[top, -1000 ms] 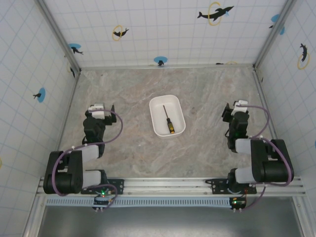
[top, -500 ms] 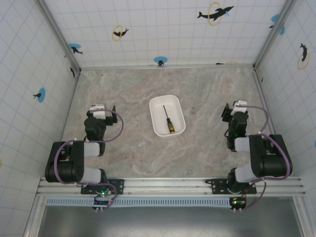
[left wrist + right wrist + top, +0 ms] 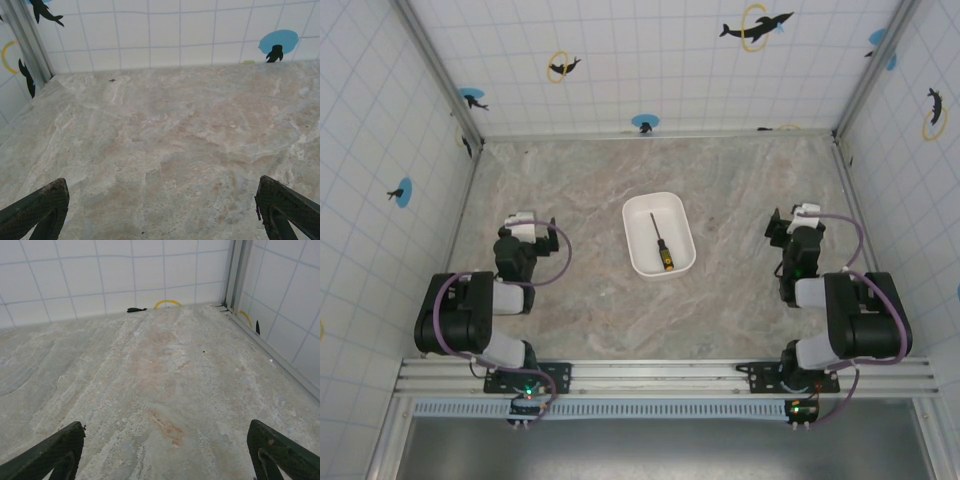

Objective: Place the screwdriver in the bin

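Note:
The white bin (image 3: 642,212) sits in the middle of the table. Inside it lies the screwdriver (image 3: 660,245), thin dark shaft pointing away, black-and-yellow handle towards the near rim. My left gripper (image 3: 527,222) rests folded back at the left, well apart from the bin, and stands open over bare table, its fingertips (image 3: 37,207) at the frame's lower corners in the left wrist view. My right gripper (image 3: 802,218) is folded back at the right, also open, with dark fingertips (image 3: 55,450) spread wide over bare stone in the right wrist view.
Tiled walls with dolphin stickers enclose the table on three sides. A metal corner post (image 3: 235,275) stands well beyond the right gripper. The arm bases sit on a rail (image 3: 660,375) at the near edge.
The left arm has drawn back slightly towards its base. The right arm has shifted slightly and its gripper has opened wider; the bin and screwdriver have not moved.

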